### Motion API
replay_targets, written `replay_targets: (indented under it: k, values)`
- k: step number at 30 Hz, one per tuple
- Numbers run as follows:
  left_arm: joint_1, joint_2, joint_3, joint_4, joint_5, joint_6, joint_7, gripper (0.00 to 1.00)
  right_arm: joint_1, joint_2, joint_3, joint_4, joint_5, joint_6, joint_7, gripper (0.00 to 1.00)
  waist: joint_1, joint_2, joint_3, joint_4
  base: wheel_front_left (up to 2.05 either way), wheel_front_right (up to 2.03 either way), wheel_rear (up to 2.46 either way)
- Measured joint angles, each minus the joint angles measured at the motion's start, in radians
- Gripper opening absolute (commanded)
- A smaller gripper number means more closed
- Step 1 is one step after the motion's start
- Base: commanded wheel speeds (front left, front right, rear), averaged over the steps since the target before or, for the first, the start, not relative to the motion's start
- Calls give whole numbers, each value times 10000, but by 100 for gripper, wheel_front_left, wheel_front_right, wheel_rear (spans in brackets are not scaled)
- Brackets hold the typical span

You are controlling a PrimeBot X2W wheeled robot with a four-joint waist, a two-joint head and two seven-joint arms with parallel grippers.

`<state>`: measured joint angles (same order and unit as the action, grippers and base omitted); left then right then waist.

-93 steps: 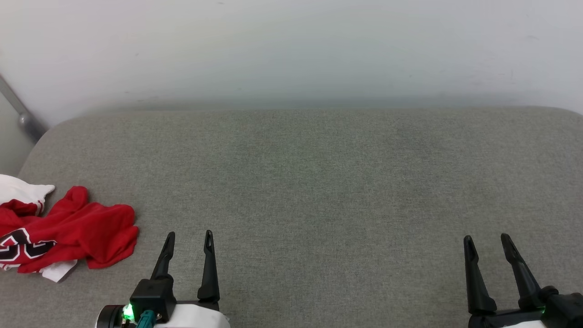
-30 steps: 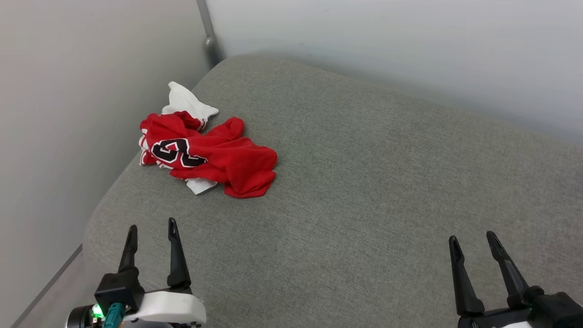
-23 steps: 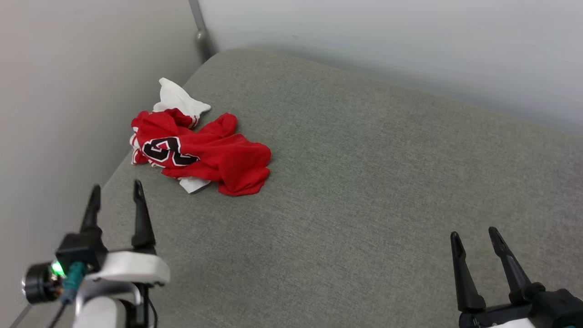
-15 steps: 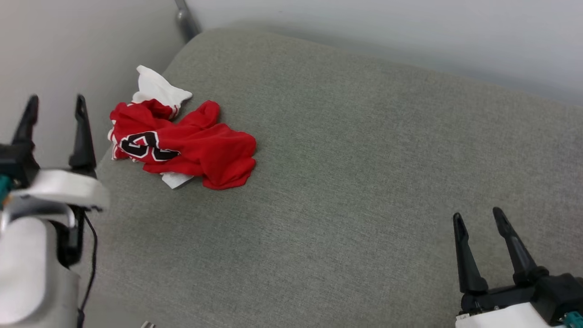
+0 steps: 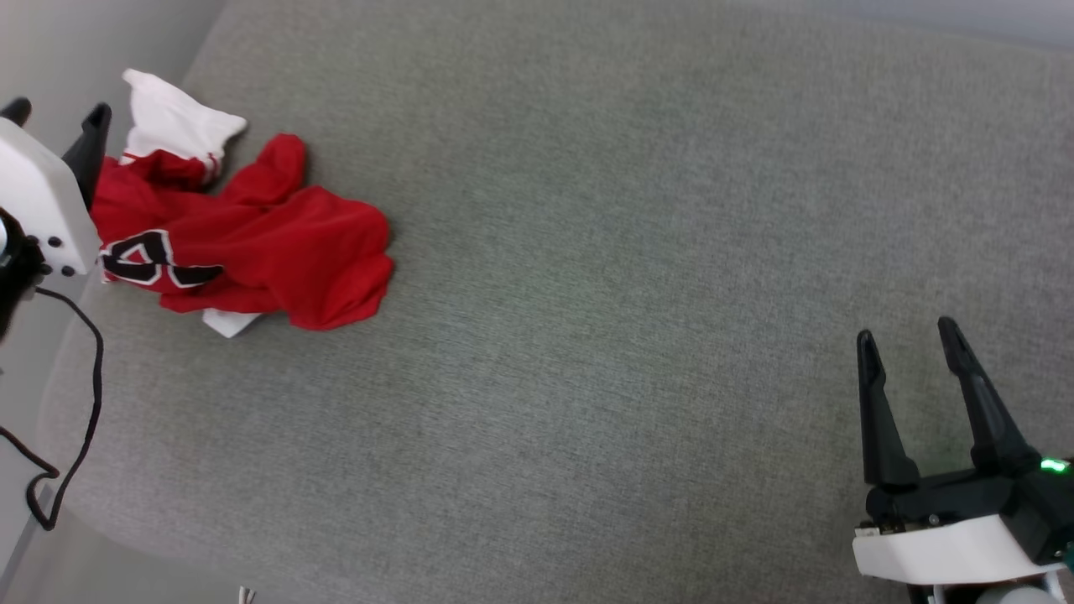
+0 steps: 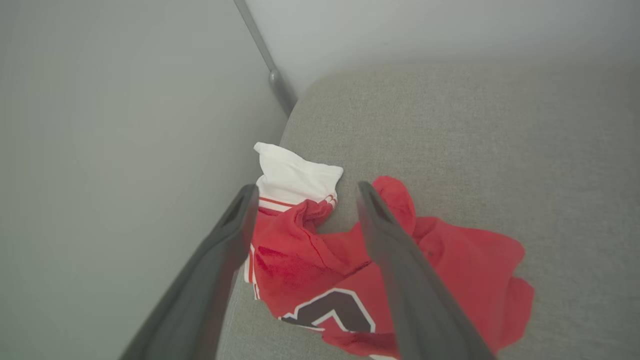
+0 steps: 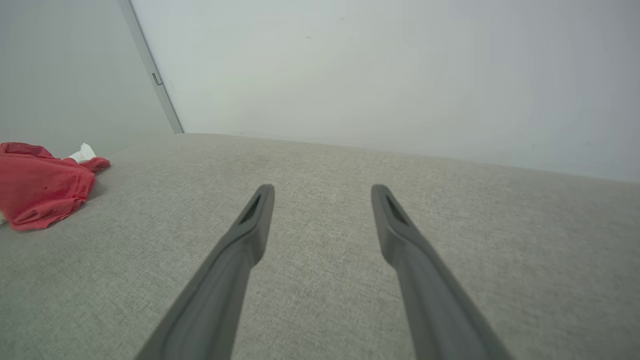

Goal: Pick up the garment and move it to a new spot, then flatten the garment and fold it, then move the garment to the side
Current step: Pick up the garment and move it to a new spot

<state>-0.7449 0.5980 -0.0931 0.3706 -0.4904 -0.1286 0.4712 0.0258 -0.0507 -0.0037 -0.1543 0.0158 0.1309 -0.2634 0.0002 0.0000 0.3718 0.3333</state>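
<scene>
Your left tool (image 6: 306, 188), fingers spread, hangs over the crumpled garment (image 6: 450, 260) near a corner of the surface (image 5: 587, 252), likely lined up to pinch. Your right tool (image 5: 905, 330): spread, empty, well apart.

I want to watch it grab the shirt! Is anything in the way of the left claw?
No, nothing visible. The left gripper, open, points straight at the crumpled garment on the grey cushion, with only air between.

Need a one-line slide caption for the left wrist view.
Open left end effector aimed at the crumpled red garment by the grey cushion's wall-side edge.
</scene>
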Motion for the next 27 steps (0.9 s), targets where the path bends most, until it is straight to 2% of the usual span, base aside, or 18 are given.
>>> replay_targets:
  k: [5,10,17,23,24,25,27]
  values:
    - [-219,752,-907,343,-1321,-6,2428,100,-360,2,77,-234,-178,0,0,100,-1,0,632,-234,0,0,0]
    - [-313,1168,-1323,895,-2109,-6,4002,100,-724,2,111,-476,-341,0,0,100,0,0,1245,-511,0,0,0]
    - [-700,980,-1732,1664,-2416,-4,4594,100,-1089,-146,84,-734,-477,0,0,100,0,0,2154,-811,0,0,0]
    - [-1147,886,-1983,2173,-2546,6,4529,100,-1263,-207,100,-786,-504,0,0,100,-1,0,2642,-974,0,0,0]
    - [-1197,911,-2038,2222,-2619,8,4544,31,-1263,-207,100,-767,-504,0,0,100,-2,0,2634,-989,0,0,0]
    - [-1212,940,-2125,2240,-2717,8,4567,0,-1262,-207,92,-727,-499,0,0,100,-1,1,2596,-992,0,0,0]
    - [-1225,999,-2274,2284,-2801,8,4527,0,-1254,-199,90,-639,-449,0,0,100,-1,0,2476,-992,0,0,0]
